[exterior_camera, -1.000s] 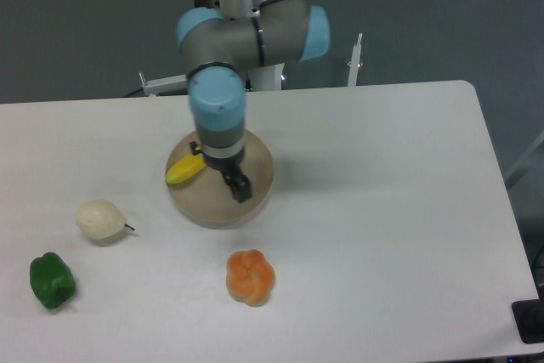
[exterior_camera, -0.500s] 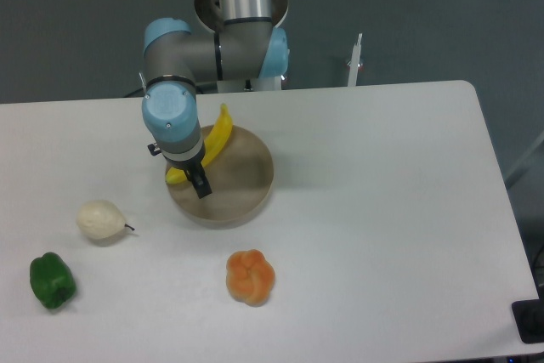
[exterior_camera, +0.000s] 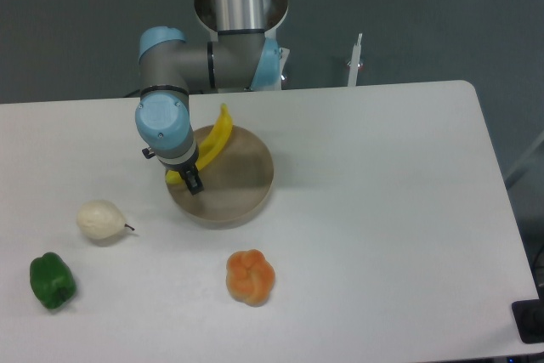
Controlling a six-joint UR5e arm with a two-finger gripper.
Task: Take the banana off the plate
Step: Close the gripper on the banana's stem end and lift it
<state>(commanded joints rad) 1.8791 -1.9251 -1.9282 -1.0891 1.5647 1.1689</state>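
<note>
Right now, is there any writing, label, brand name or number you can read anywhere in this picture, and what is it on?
None: no readable text, label, brand or number appears on the banana, the plate, the gripper, the other toy foods or the table.

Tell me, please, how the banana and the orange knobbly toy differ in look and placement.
The banana is slim, curved and bright yellow; the orange knobbly toy is squat, rounded and lumpy. The banana is over the plate, partly hidden by the gripper; the orange toy lies bare on the table, in front of the plate. Both look like toy foods.
</note>
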